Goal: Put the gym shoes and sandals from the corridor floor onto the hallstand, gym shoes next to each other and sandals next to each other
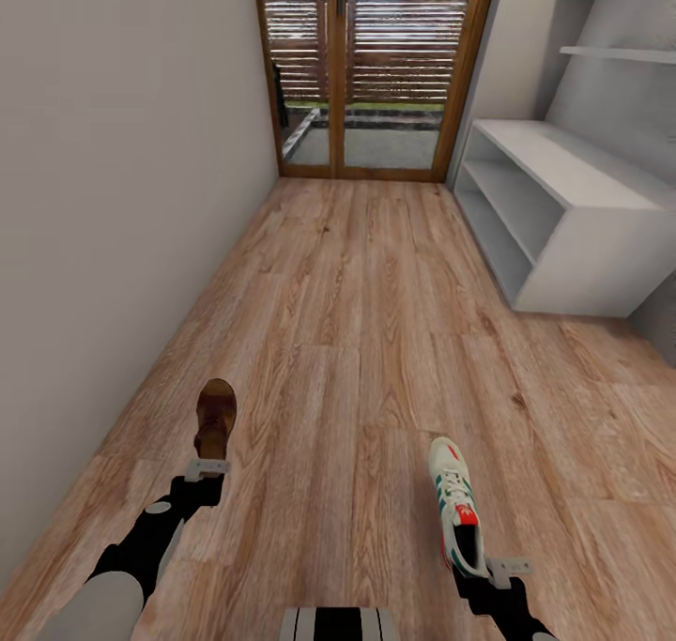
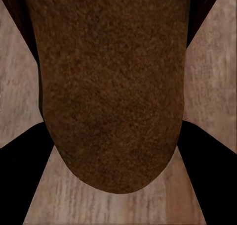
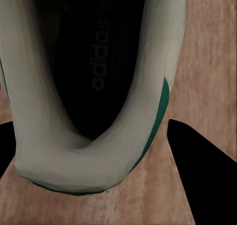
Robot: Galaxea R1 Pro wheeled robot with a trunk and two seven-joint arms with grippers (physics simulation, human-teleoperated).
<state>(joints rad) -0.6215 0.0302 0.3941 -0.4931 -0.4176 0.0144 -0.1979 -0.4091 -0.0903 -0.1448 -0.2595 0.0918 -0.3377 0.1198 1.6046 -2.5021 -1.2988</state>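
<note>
Item 1, left gripper: I see it at about 8 o'clock in my head view, at the end of the black left arm. Its fingers are clamped on the heel end of a brown sandal, which points away from me toward 12 o'clock. In my left wrist view the sandal's tan-brown footbed sits squarely between the two dark fingers, with floor planks behind it.

Item 2, right gripper: at about 5 o'clock in the head view. It is closed on the heel of a white gym shoe with green stripes and a red-orange tongue patch; the toe points toward 12 o'clock. My right wrist view shows the shoe's heel opening, dark insole with lettering, white collar and a green edge, sitting between the dark fingers.

Item 3, corridor floor: light-brown wood-grain planks running from me to the glazed door at 12 o'clock.

Item 4, hallstand: white unit at about 2 o'clock, against the right wall, low bench top over open shelves, with a white wall shelf above. It is well apart from both held shoes.

Item 5, plain wall: from 9 to 11 o'clock.
</note>
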